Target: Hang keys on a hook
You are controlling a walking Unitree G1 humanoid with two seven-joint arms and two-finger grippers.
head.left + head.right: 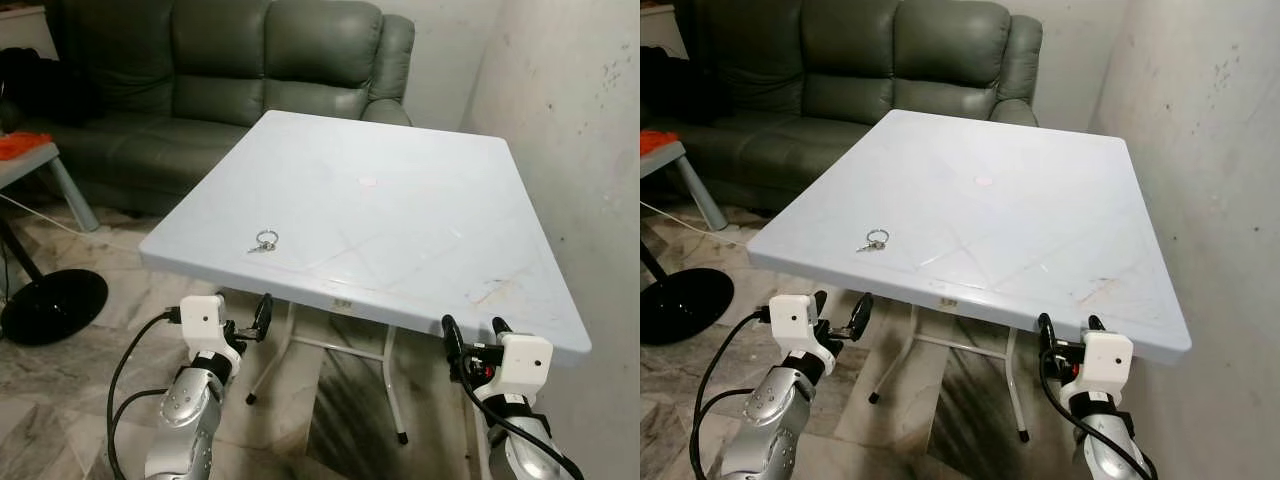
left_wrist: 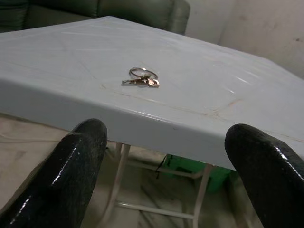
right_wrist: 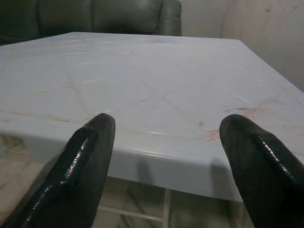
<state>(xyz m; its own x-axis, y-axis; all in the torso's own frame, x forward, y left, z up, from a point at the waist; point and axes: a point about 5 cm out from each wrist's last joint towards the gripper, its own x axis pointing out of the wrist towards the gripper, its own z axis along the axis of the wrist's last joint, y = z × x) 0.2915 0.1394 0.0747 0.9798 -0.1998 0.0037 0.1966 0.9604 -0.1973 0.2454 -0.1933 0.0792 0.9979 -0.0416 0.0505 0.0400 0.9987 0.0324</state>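
Both grippers, left gripper and right gripper, are spread at the white table's near edge; left should rise, pinch the key ring squarely

Table: pale blue-white top, faint rust-brown streaks near one corner; white legs
Keys: silver ring, brassy-silver blades
Sofa: dark grey-green leather
Left gripper, right gripper: glossy black fingers, white housings, silver arms, black cables
Floor: beige-grey marbled tiles
Wall: off-white, speckled dark marks
Round base: glossy black
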